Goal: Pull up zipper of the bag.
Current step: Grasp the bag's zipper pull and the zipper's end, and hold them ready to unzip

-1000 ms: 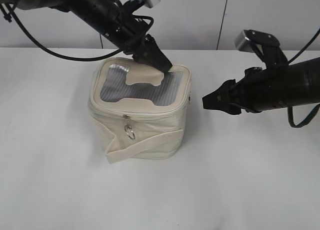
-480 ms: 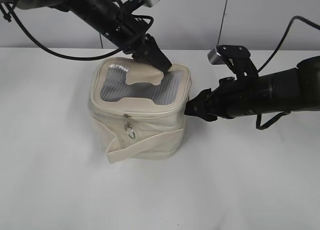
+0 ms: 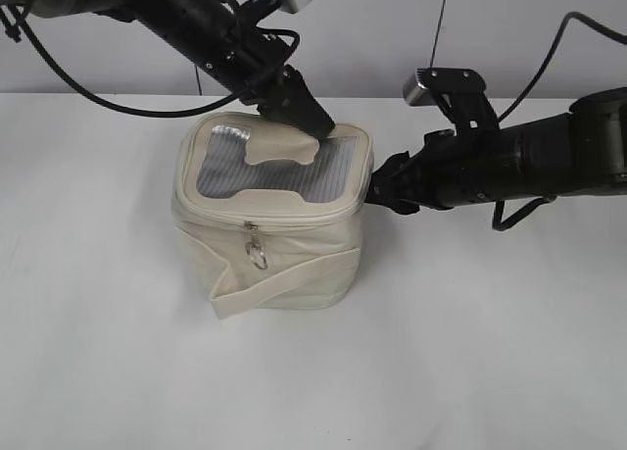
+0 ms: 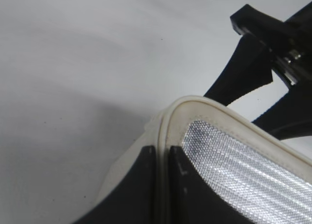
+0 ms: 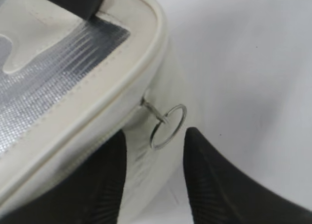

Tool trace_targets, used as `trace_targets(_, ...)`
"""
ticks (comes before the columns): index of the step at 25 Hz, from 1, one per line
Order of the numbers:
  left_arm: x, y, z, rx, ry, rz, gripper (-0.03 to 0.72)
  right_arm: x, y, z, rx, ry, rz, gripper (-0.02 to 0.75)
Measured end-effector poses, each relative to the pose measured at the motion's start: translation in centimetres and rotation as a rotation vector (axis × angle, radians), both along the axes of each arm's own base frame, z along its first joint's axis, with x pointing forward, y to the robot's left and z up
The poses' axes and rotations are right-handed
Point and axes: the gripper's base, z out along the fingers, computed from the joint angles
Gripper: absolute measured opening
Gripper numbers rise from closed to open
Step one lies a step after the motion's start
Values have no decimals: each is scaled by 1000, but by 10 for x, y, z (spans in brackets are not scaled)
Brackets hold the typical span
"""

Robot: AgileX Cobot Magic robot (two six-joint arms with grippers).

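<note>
The cream bag (image 3: 269,229) stands on the white table with its grey ribbed panel (image 3: 265,166) on top. The zipper track (image 3: 284,221) runs under the lid edge, with one silver ring pull (image 3: 257,259) hanging at the front. My left gripper (image 3: 315,126) is shut on the lid rim (image 4: 164,136) at the back right; its fingers (image 4: 187,185) pinch the piping. My right gripper (image 3: 376,190) is open at the bag's right side. In the right wrist view a second ring pull (image 5: 168,126) hangs just ahead of the gap between the open gripper's (image 5: 155,134) fingertips, untouched.
The flat cream strap (image 3: 284,278) wraps across the bag's front. The white table (image 3: 470,352) lies around the bag and a grey wall (image 3: 392,28) stands behind. My right arm (image 4: 263,63) shows beyond the bag in the left wrist view.
My right gripper has moved left and a little up, from open table to the bag's right side by the ring pull. The left gripper has stayed on the lid rim.
</note>
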Motion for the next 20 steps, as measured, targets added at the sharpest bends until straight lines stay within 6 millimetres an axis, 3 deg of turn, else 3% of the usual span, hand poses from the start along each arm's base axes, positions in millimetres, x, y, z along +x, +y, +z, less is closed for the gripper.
trace_targets(3,0,0,0,0,-1,2,41,5,2,-6,-2,10,-4,267)
trace_targets(6,0,0,0,-1,0,3,39,10,4,-8,5,15,-12,75)
trace_targets(8,1,0,0,-1,0,5,39,12,3,-8,3,21,-32,17)
trace_targets(13,0,0,0,-1,0,7,39,2,-3,-1,5,46,-94,8)
trace_targets(20,2,0,0,1,16,37,39,-36,-17,18,19,42,-102,8)
